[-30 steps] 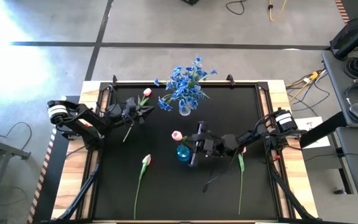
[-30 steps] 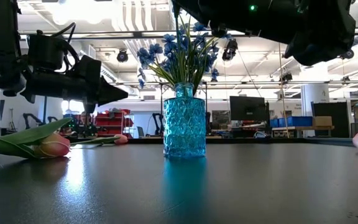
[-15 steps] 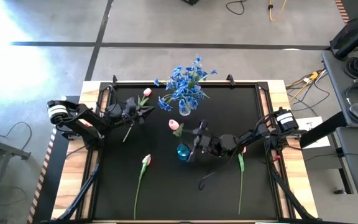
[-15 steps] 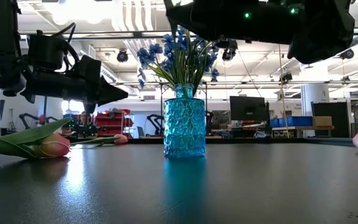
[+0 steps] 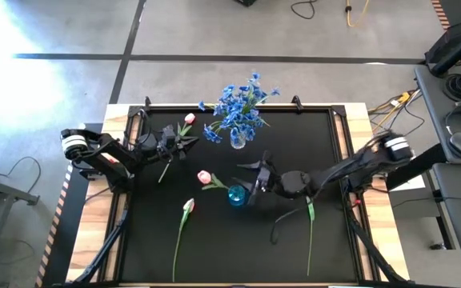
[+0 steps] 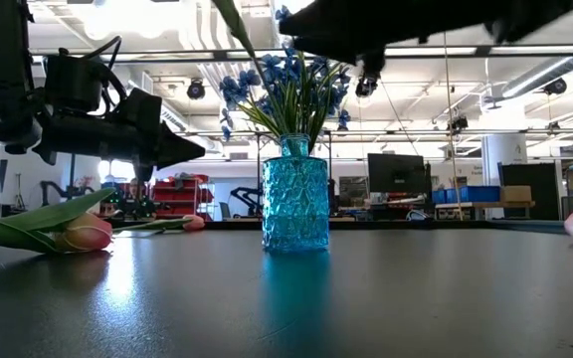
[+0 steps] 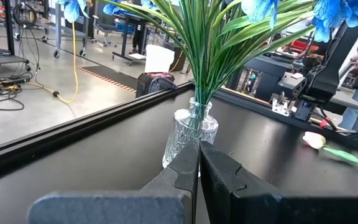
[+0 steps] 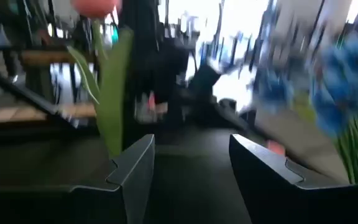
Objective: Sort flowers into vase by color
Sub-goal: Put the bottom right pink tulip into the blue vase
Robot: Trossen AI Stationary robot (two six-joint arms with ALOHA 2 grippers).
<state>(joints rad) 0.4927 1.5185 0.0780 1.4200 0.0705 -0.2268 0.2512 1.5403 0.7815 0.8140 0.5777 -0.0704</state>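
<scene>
A pink-white tulip [image 5: 204, 176] stands with its stem in the blue glass vase [image 5: 236, 194] at the table's middle and leans toward the left edge. My right gripper [image 5: 252, 182] hovers open just right of that vase. In its wrist view, the tulip's leaf [image 8: 112, 93] rises beside one finger, apart from it. Blue flowers [image 5: 238, 108] fill a clear vase [image 5: 238, 139] at the far middle. My left gripper [image 5: 192, 142] waits shut left of the clear vase [image 7: 191, 130]. Three tulips lie flat on the table: far left [image 5: 189, 120], near left [image 5: 187, 206] and right [image 5: 310, 212].
The black tabletop has a raised frame and wooden side strips [image 5: 378, 216]. Bare black surface lies at the near middle [image 5: 238, 248]. In the low view the blue vase [image 6: 294, 204] stands before the blue flowers, with a lying tulip [image 6: 83, 234] at the left.
My right gripper has opened and let go of the tulip, then risen and drawn back a little toward the table's right edge. The tulip's stem stays in the blue vase; its bud has swung toward the left edge.
</scene>
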